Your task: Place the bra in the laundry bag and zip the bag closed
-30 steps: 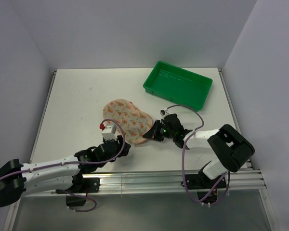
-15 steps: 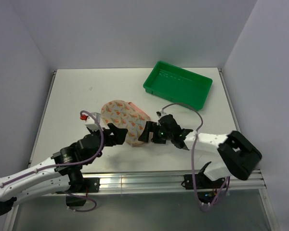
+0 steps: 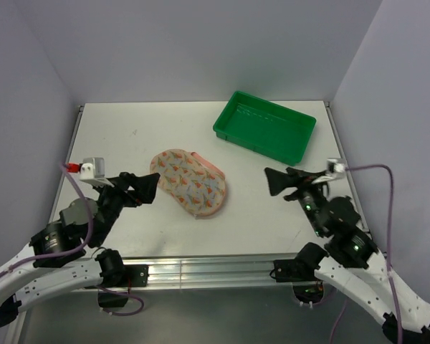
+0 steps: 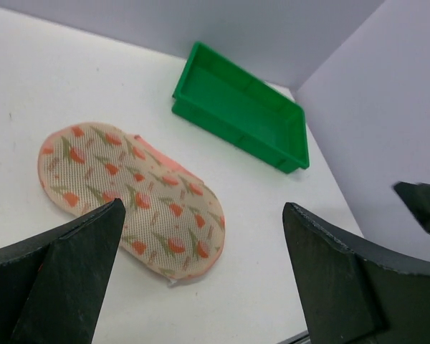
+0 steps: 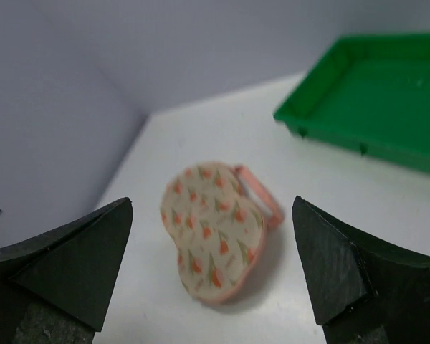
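Laundry bag, orange-green printed marks

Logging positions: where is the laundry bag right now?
In the top view the laundry bag lies on the table between the left gripper and right gripper, nearer than the green tray.

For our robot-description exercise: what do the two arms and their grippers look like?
Left arm and right arm: white shells, black joints, each trailing a purple cable. Left gripper and right gripper: two black wedge-shaped fingers each. The left wrist carries a white block with a red tip.
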